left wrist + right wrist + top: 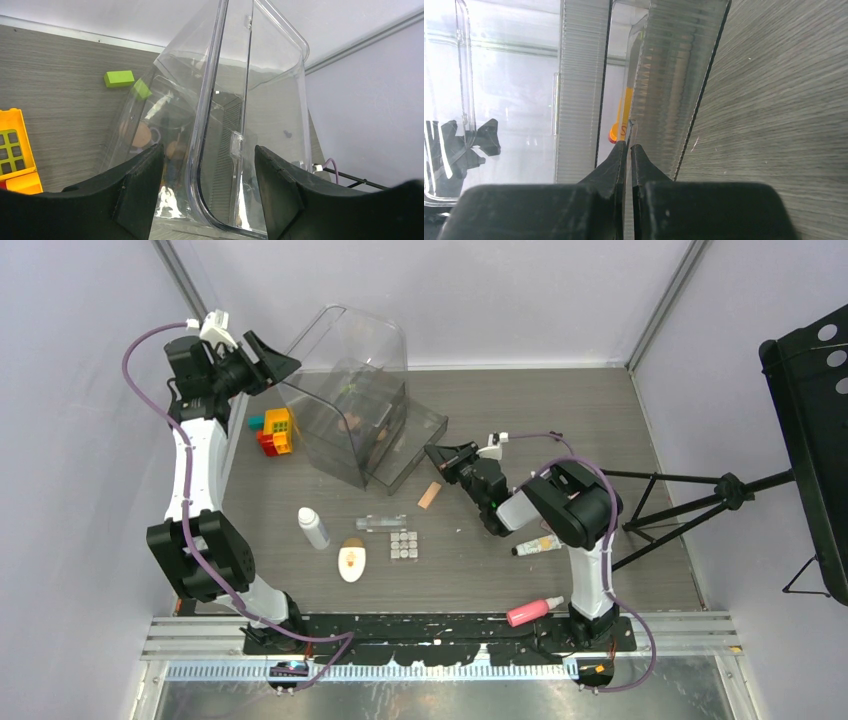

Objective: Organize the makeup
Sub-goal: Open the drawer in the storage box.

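Watch the lid (260,100): left gripper (208,148) is open, only straddling its edge, so it may drop. The right gripper (629,146), closed at the drawer (674,75) rim, may slip off.

Left arm (190,475) at nine o'clock, right arm (588,570) at four: white links, chunky black joints, trailing mauve cables (128,348). The left pincer (209,152) has matte black wedge fingers (135,195).
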{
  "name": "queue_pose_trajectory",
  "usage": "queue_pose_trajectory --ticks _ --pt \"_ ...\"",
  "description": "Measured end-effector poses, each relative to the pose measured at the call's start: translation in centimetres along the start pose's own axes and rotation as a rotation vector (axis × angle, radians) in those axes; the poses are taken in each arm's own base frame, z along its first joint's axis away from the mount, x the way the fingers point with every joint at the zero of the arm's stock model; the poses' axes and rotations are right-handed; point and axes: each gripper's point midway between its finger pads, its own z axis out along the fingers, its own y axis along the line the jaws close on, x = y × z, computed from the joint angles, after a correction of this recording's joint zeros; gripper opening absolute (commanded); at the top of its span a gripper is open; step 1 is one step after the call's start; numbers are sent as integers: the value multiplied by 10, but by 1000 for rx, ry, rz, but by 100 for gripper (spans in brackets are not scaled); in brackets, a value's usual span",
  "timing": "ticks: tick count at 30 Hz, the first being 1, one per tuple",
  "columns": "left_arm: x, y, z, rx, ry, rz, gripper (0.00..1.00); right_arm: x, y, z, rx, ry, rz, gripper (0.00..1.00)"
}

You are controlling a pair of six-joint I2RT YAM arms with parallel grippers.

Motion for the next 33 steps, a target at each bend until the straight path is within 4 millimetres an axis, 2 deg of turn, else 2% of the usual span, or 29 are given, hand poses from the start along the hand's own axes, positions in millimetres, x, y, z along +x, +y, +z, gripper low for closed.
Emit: queue_pose_trajectory --ticks 10,23,28,33 --pt "-2 2 -2 2 -5 -6 68 -8 3 -15 2 -19 -3 0" --pt "-1 2 -1 8 -4 -9 68 -26 -3 -13 18 -51 -3 1" --pt "-1 2 -1 10 -4 -10 68 -30 -5 -12 27 -55 -4 9" --pt "0 1 -1 12 -3 -17 68 -31 -6 -12 28 -56 -8 25"
